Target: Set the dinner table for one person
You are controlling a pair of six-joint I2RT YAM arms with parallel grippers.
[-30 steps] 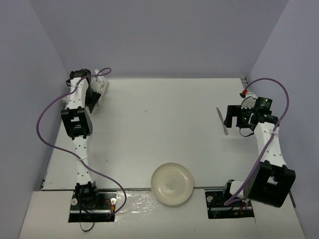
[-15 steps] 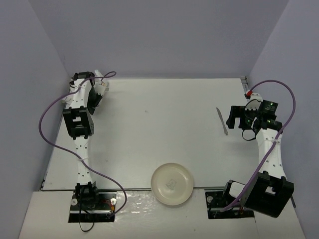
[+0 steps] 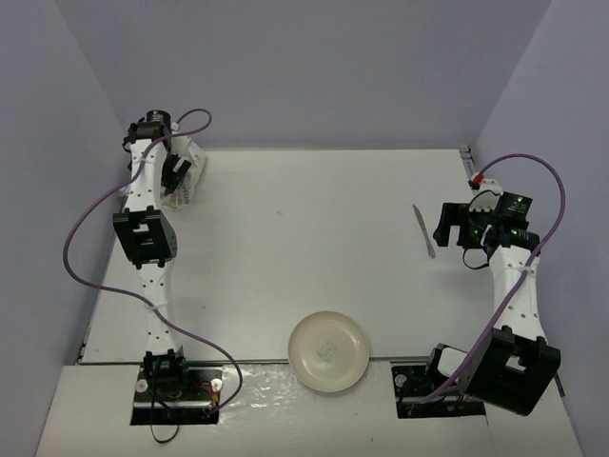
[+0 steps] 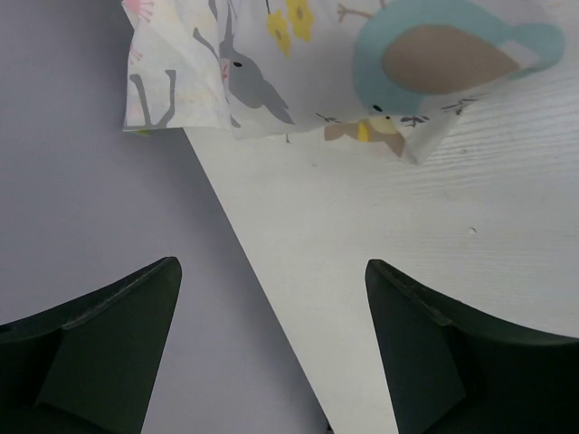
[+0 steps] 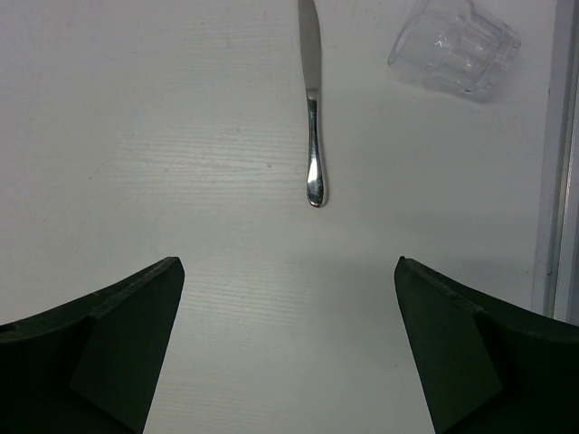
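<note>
The dinner table [image 3: 304, 248] is a white top. In its far left corner lies a folded placemat [image 3: 193, 164] printed with birds [image 4: 298, 63]. My left gripper [image 3: 177, 186] hangs open just short of it [image 4: 271, 348], over the table's left edge, with nothing between its fingers. A cream plate [image 3: 329, 350] sits at the near edge in the middle. A steel knife [image 3: 424, 231] lies at the right. My right gripper [image 3: 445, 227] stands open to the right of the knife, its fingers [image 5: 109, 353] empty. A clear glass [image 5: 455, 41] shows beyond the knife to the right.
Purple walls enclose the table on the left, back and right; the left wall [image 4: 81, 208] is right beside my left gripper. A metal rail [image 5: 563, 163] runs along the table's right edge. Both arm bases sit at the near edge.
My left gripper has opened and drawn back from the placemat, which now lies free. The right gripper has barely moved and has stayed open just right of the knife.
</note>
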